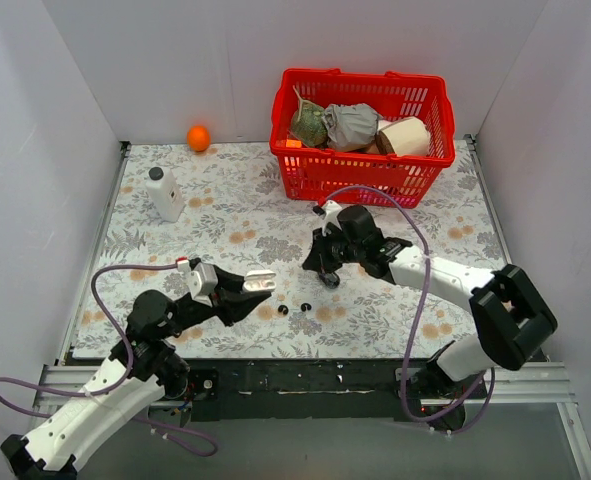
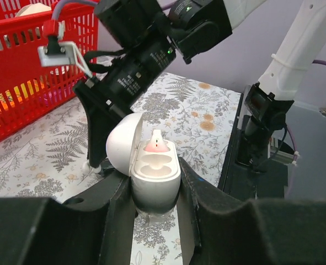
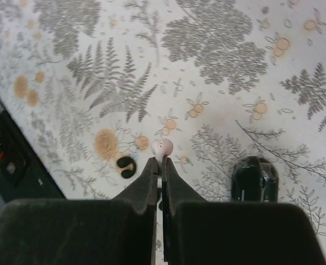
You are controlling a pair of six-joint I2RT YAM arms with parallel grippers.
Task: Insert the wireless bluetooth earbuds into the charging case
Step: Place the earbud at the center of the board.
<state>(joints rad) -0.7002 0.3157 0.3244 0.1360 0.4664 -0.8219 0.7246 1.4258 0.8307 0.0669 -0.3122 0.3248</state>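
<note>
My left gripper [image 1: 258,285] is shut on an open white charging case [image 2: 154,178], lid [image 2: 120,144] tipped back to the left. One white earbud [image 2: 157,144] stands in its far slot; the near slot is empty. My right gripper [image 3: 161,163] is shut on a second white earbud [image 3: 163,147], held at the fingertips above the cloth. Two tiny black earbuds [image 1: 282,309] [image 1: 305,305] lie on the cloth between the arms. One black earbud [image 3: 126,165] shows left of my right fingers. A black oval case [image 3: 254,179] lies to their right. The right gripper [image 1: 323,268] hovers by that black case [image 1: 331,280].
A red basket [image 1: 360,165] with wrapped items stands at the back right. A white bottle [image 1: 164,193] stands at the left and an orange [image 1: 198,138] at the back wall. In the left wrist view the right arm's body [image 2: 140,66] hangs just beyond the white case.
</note>
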